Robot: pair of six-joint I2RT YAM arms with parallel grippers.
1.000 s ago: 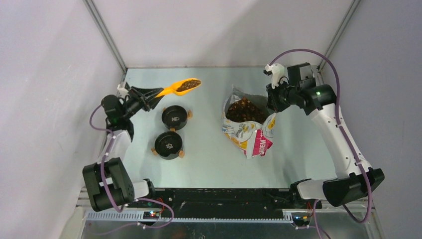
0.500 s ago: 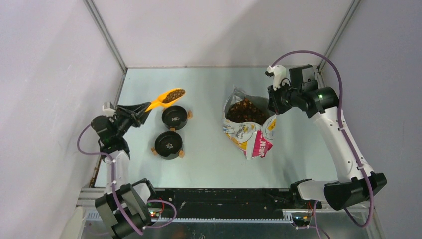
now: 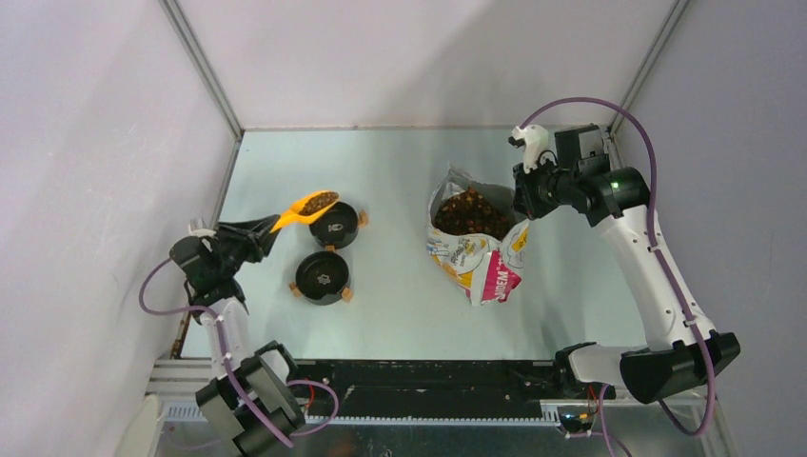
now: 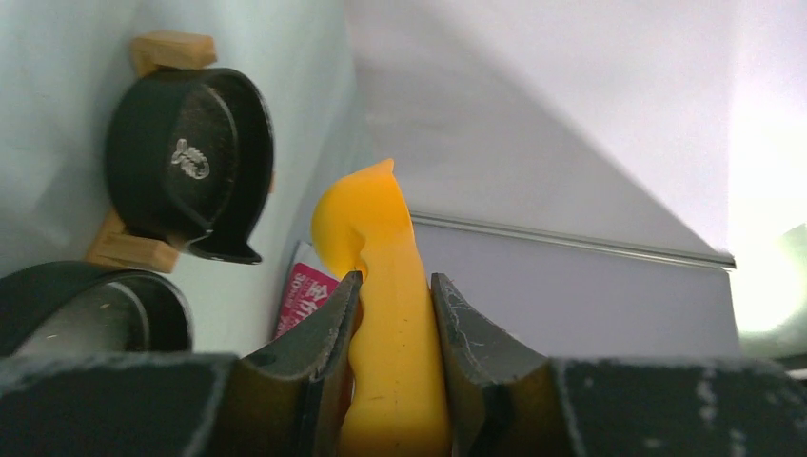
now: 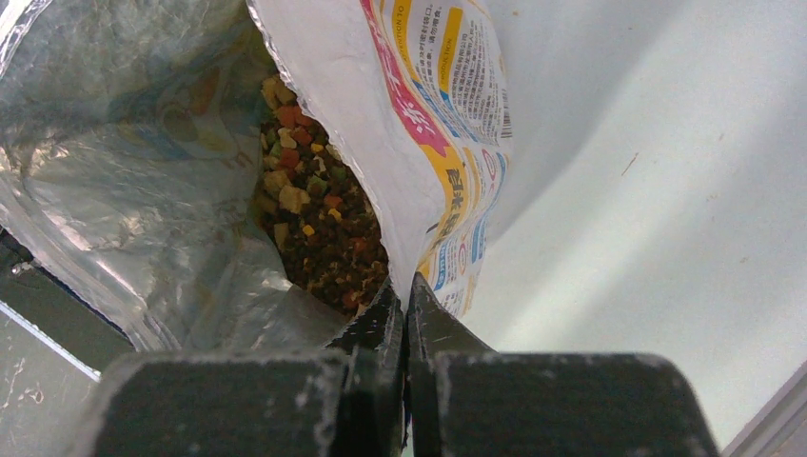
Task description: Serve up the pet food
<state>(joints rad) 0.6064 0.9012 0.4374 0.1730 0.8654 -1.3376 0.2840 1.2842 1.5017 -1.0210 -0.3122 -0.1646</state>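
Now the left gripper clamps the scoop by its handle, the sure hold for loose, spill-prone kibble heaped in the scoop, while the right gripper pinches the bag.

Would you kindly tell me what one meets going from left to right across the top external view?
The left fingers → orange scoop carrying pet food → printed bag → right fingers. The two black bowls overlap the scoop sideways, so I leave them out.
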